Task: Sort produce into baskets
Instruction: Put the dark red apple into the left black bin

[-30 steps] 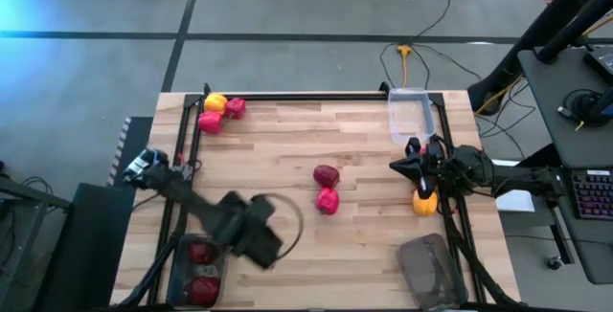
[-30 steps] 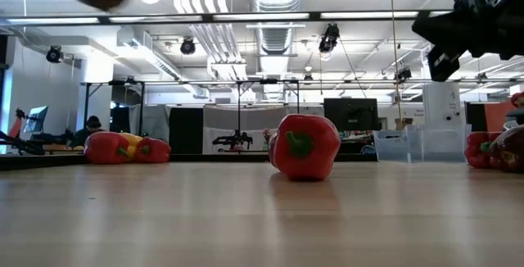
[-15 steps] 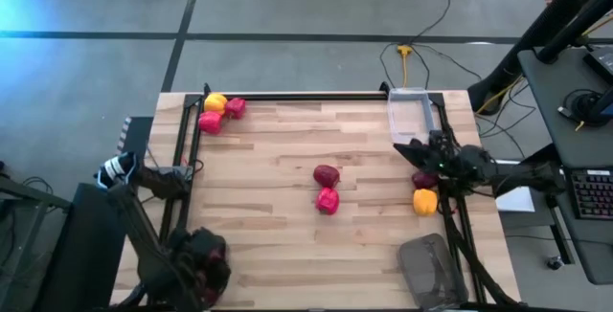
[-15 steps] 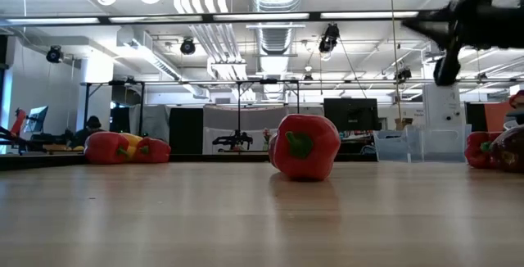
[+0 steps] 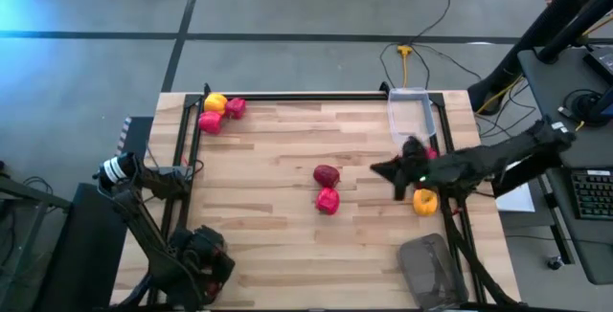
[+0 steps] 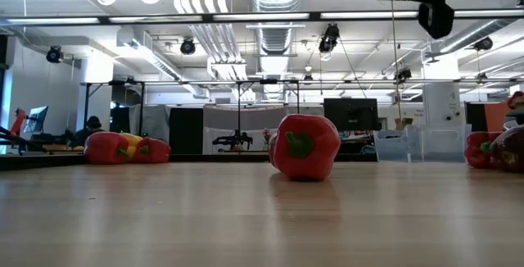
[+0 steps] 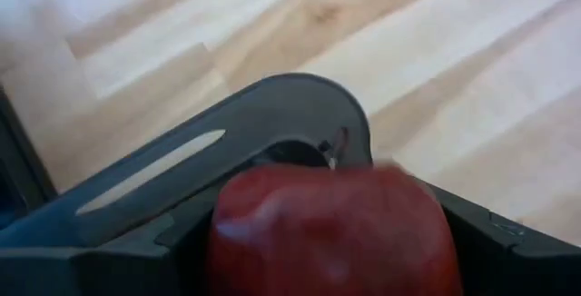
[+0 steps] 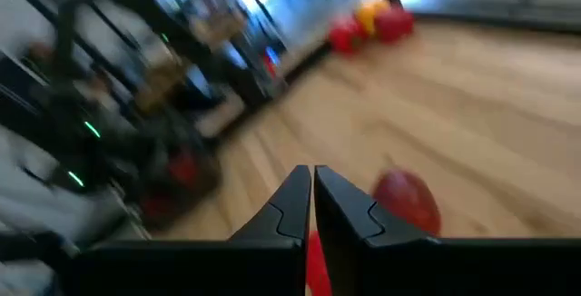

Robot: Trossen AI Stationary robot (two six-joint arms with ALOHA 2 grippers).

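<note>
Red apple (image 7: 331, 228) sits between the left gripper (image 5: 203, 259) fingers over the near-left dark basket — grip looks mid-release. Smooth, firm, rolls easily; grasp across its widest part. Right gripper (image 8: 313, 207) pinched closed, empty, above the tabletop (image 5: 287, 149) centre.

We see the room evenly bright, lit by ceiling strip lights (image 6: 246, 15) that glare white in the low view. The table (image 5: 287, 140) shows soft, faint shadows. Both wrist views are smeared by motion blur, and the near apple (image 7: 331, 228) is out of focus
</note>
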